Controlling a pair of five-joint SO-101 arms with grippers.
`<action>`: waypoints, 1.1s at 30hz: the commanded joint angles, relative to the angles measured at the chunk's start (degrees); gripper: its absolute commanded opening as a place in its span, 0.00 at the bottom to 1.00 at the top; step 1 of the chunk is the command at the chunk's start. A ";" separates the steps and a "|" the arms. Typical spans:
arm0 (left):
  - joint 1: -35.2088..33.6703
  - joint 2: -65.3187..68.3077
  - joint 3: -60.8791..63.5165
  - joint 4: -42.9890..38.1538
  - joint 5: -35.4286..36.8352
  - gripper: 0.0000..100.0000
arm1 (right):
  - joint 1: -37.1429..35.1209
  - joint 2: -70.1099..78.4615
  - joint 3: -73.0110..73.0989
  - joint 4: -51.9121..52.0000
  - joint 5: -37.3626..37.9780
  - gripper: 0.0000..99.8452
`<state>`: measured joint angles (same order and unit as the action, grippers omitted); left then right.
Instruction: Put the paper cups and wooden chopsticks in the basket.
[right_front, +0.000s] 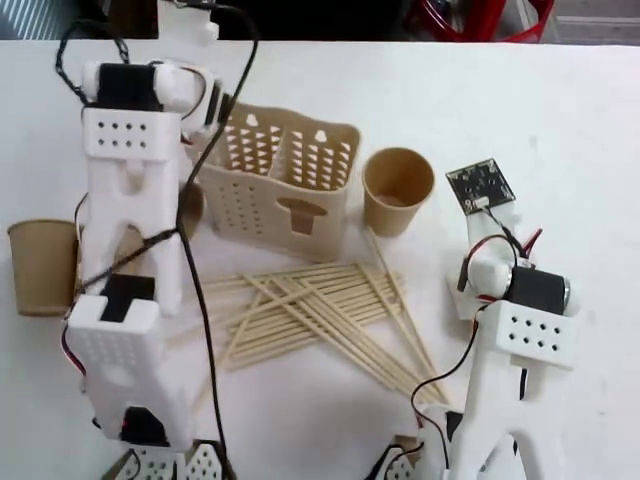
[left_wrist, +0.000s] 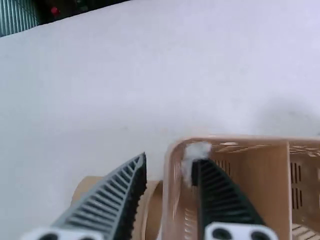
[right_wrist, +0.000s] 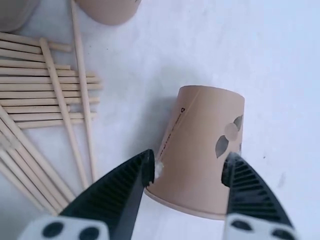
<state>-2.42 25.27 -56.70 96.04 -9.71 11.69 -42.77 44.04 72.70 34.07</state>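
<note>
Left pincer (left_wrist: 170, 161): spread, astride basket (left_wrist: 260, 175) rim.
Right pincer (right_wrist: 190, 159): spread around toppled paper cup (right_wrist: 200, 135).
Chopsticks (right_front: 310, 310): heaped beside basket.

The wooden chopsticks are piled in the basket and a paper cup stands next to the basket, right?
No. The wooden chopsticks are not in the basket; the high view shows them piled on the table outside it. A paper cup does stand next to the basket.
</note>
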 joint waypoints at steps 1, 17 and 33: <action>-0.75 -0.84 -7.65 5.89 0.26 0.16 | -0.13 -0.40 -0.35 -0.04 0.79 0.23; -2.15 -42.42 29.54 3.69 -6.24 0.16 | 19.56 -0.48 -5.27 -6.37 26.81 0.24; -4.44 -57.01 84.66 -25.93 -8.35 0.16 | 17.10 -54.73 44.75 -10.24 44.04 0.37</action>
<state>-6.55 -29.14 25.85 72.48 -17.80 31.03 -86.90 81.49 60.31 77.14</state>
